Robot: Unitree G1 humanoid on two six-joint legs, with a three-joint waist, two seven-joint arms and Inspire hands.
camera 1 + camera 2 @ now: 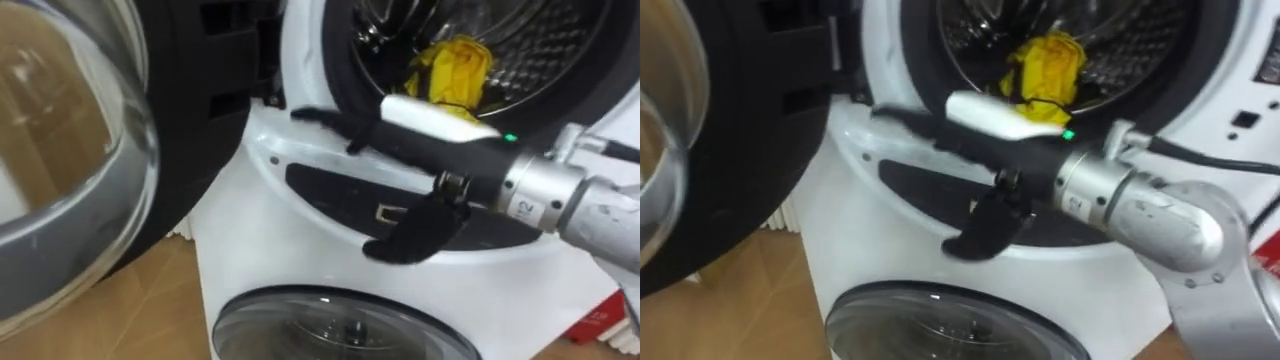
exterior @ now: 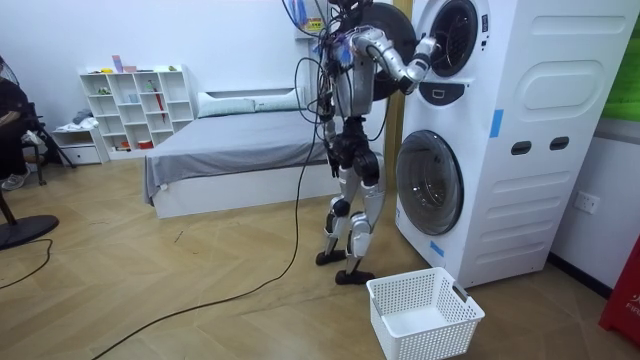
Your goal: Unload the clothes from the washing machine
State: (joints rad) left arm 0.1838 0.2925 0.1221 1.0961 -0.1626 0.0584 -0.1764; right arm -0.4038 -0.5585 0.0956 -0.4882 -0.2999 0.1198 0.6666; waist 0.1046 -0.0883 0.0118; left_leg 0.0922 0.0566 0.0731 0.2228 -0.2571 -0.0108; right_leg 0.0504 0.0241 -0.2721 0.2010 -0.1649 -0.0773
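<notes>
A crumpled yellow cloth lies at the front of the upper washing machine's metal drum, just behind the rim. My right hand reaches in from the right and lies along the lower rim of the opening, just below and in front of the cloth. Its fingers stretch straight to the left and its thumb hangs down, so it is open and holds nothing. In the room view I stand upright facing the stacked machines, with this hand raised to the upper opening.
The upper machine's round glass door stands swung open at the left. The lower machine's door is shut below the hand. A white laundry basket sits on the wooden floor by my feet. A bed stands behind me.
</notes>
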